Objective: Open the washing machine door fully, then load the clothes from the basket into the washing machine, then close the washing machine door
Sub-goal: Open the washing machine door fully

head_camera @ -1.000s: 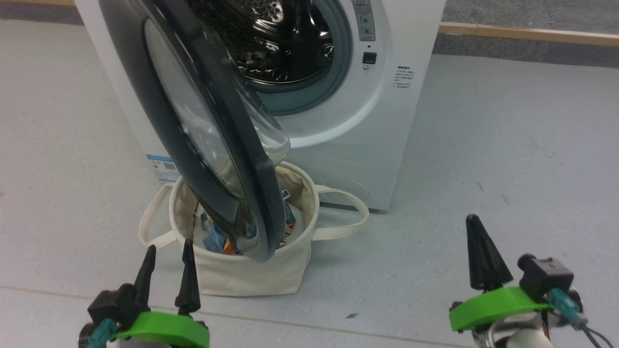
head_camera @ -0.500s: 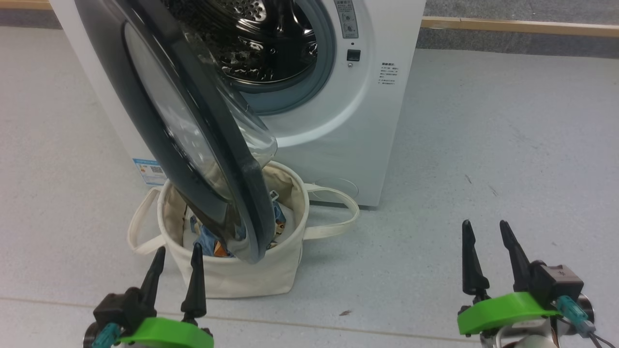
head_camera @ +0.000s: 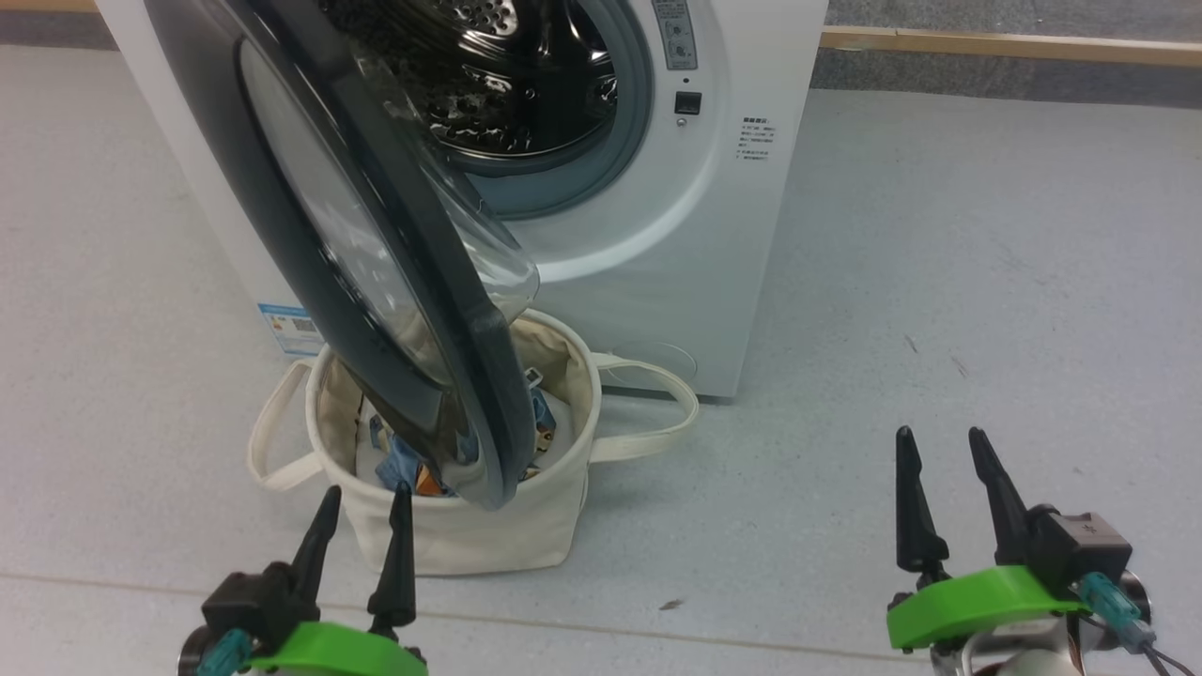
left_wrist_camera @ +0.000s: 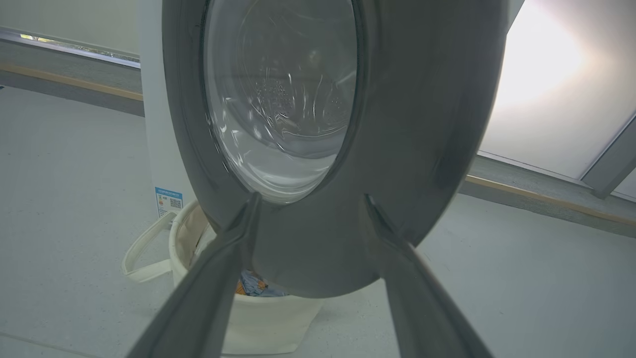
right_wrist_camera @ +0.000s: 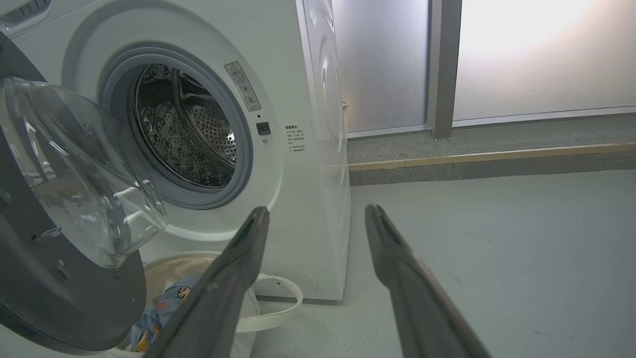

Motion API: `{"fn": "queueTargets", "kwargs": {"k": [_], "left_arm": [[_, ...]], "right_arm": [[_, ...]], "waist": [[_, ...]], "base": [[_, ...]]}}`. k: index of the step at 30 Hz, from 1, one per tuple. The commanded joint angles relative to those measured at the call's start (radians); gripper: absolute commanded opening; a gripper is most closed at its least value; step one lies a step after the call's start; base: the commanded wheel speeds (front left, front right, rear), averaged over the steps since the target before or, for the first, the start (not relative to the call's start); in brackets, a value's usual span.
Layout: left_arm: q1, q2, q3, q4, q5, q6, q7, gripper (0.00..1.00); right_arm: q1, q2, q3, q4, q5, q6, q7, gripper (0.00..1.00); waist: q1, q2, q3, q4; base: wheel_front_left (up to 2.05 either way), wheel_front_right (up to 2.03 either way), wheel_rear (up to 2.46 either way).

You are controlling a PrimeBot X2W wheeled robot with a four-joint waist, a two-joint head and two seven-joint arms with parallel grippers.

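Clothes (head_camera: 404,465) seen lower centre-left of head view, lying inside basket (head_camera: 470,535), partly hidden behind lower edge of washing machine door (head_camera: 347,244). Door swung out, hung over basket; drum mouth (head_camera: 507,84) exposed at upper centre. Basket set on floor (head_camera: 939,282) just before washing machine (head_camera: 714,235). Left gripper (head_camera: 366,488) placed lower left, just below basket, fingers spread, nothing held. Right gripper (head_camera: 940,432) placed lower right, well apart from basket, fingers likewise parted, empty.

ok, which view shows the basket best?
Head view: the basket whole, both handles, door overlapping its rim. Left wrist: one handle and wall below the door. Right wrist: rim and one handle.
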Motion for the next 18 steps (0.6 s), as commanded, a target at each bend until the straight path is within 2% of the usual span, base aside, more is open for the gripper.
{"fn": "queueTargets", "kwargs": {"k": [1,12,18], "left_arm": [[-0.039,0.014,0.025,-0.024,0.015,-0.003,-0.006,1.00],[-0.046,0.014,0.016,-0.023,-0.002,0.002,-0.006,1.00],[-0.067,0.014,-0.006,-0.089,0.035,0.016,-0.006,1.00]], "right_arm": [[-0.042,0.002,0.021,-0.022,0.014,0.000,-0.012,1.00],[-0.054,0.002,0.031,-0.008,0.011,0.000,-0.012,1.00],[-0.056,0.002,0.030,-0.003,0.007,0.000,-0.012,1.00]], "waist": [[0.0000,-0.0001,-0.001,0.001],[0.0000,-0.0001,-0.002,0.001],[0.0000,-0.0001,0.005,0.008]], "base": [[0.00,0.00,0.00],[0.00,0.00,0.00],[0.00,0.00,0.00]]}}
